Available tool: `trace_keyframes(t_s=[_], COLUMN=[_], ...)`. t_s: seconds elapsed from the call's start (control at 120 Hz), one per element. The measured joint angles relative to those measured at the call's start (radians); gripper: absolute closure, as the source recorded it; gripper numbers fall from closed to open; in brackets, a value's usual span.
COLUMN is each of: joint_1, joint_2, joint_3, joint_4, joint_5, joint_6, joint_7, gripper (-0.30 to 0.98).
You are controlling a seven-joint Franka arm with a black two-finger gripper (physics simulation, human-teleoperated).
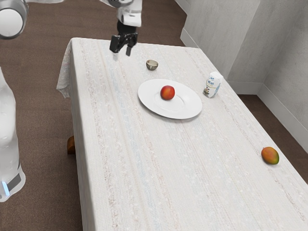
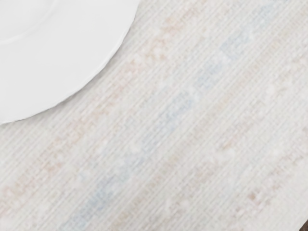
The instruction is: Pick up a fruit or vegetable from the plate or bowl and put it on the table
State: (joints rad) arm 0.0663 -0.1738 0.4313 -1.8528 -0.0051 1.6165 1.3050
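the jaws hang spread above the table [image 1: 125, 159] and the red fruit [image 1: 167, 92] sits on the plate [image 1: 187, 107].

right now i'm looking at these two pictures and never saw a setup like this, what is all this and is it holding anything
This is a simulated scene: one robot arm with a black two-finger gripper at its end, like a simple hand. The exterior view is taken from beside the arm. The wrist view is taken from the arm's hand, so there you see part of the plate and the cloth close up.

On the cloth-covered table are that white plate with a round red fruit on it, a small bowl, a carton and what looks like a mango.

Nothing is held: the gripper's fingers stand apart, with nothing between them.
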Motion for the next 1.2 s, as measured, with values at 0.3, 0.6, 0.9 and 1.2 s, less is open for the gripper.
trace_keyframes(t_s=[0.3, 0.6, 0.9, 1.2], joint_1=[-0.175, 0.099, 0.138, 0.139], joint_2=[0.423, 0.62, 0.634, 0.681], joint_3=[-0.101, -0.301, -0.298, -0.298], joint_4=[0.483, 0.617, 0.605, 0.595], joint_5=[-0.059, -0.115, -0.084, -0.072], joint_6=[0.123, 0.106, 0.072, 0.059], joint_7=[0.102, 0.172, 0.068, -0.049], gripper=[0.0, 0.0, 0.0, 0.0])
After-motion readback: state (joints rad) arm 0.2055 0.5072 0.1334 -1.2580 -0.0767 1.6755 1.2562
